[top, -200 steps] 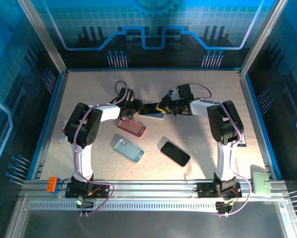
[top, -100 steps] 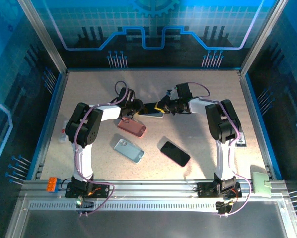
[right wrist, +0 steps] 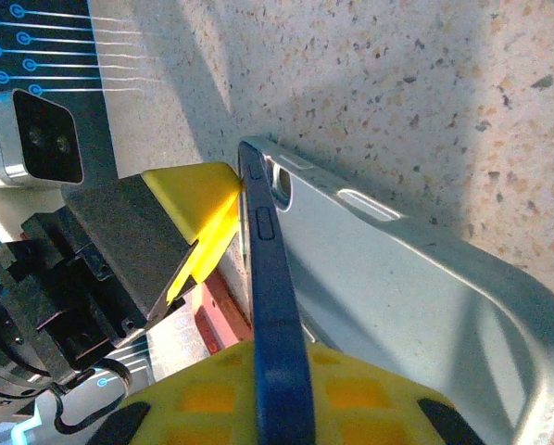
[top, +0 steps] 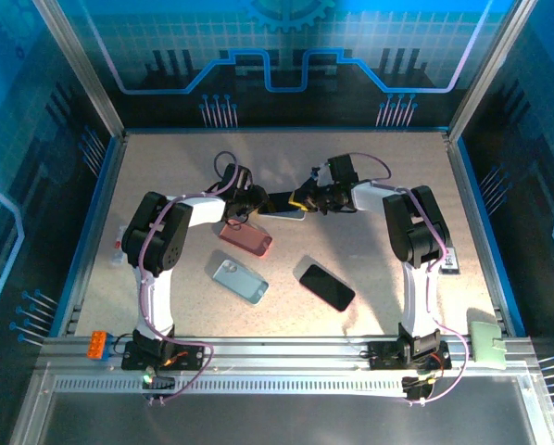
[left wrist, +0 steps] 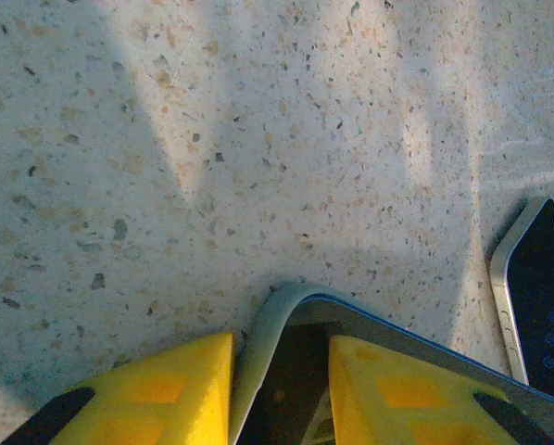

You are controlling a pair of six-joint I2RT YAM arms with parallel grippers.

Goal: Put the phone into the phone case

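Two narrow grips: left gripper (left wrist: pixel 279 375) pinches phone case (left wrist: pixel 258 320) rim, right gripper (right wrist: pixel 279 380) nips phone (right wrist: pixel 270 278) edge; keep edges aligned, seat corner first, press gently.

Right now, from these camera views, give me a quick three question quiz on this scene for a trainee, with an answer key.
1. Multiple choice: in the top view, which sits farthest up the picture? A pink case, B light blue case, C black phone.
2. True or false: the left gripper pinches the rim of the held case.
3. Fill in: in the top view, the black phone lies to the ___ of the light blue case.
Key: 1 A; 2 true; 3 right.
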